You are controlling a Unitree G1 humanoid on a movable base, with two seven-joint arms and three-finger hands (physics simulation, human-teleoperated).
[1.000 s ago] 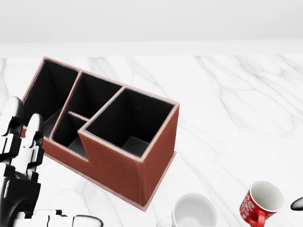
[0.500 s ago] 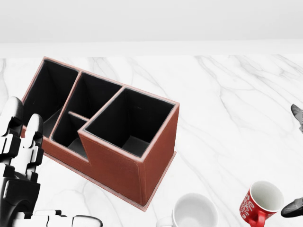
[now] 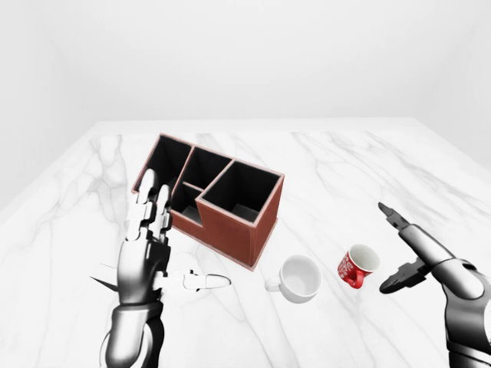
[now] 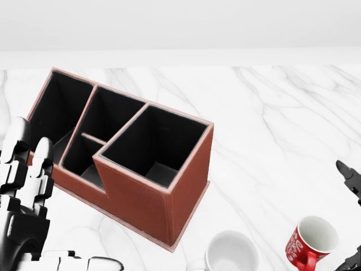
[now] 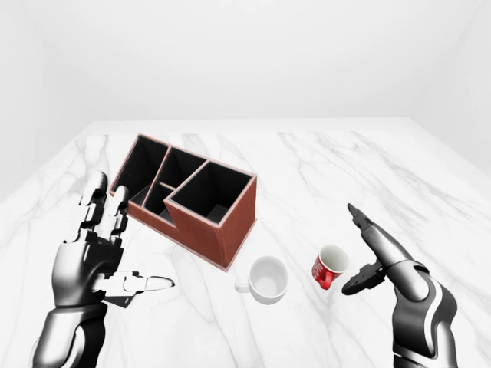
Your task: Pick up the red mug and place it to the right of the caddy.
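Marble table (image 3: pixel 345 165), white with grey veins, under a plain pale wall.

Right hand (image 5: pixel 372 257), low at the right of the right-eye view: fingers spread apart, one long finger stretched up and away, thumb jutting toward the left, nothing held. Just left of that thumb, close but not touching: red mug (image 5: pixel 329 266), white inside, white lettering on its side, tipped a little, mouth turned up and to the right, handle at its lower edge. In the head view, only two dark fingertips of this hand at the right edge, one above the mug and one below.

Farther left of the right hand, past the red mug: white mug (image 3: pixel 300 277), upright, handle pointing left, apart from the red one.

Beyond both mugs, up and to the left of the right hand: caddy (image 3: pixel 219 201), reddish-brown leather box with black compartments, set at an angle, the largest compartment nearest the mugs.

Left hand (image 3: pixel 157 253), raised beside the caddy's left end: fingers straight and upright, thumb stuck out sideways toward the right, empty. Well apart from both mugs, with the caddy's near corner in between.
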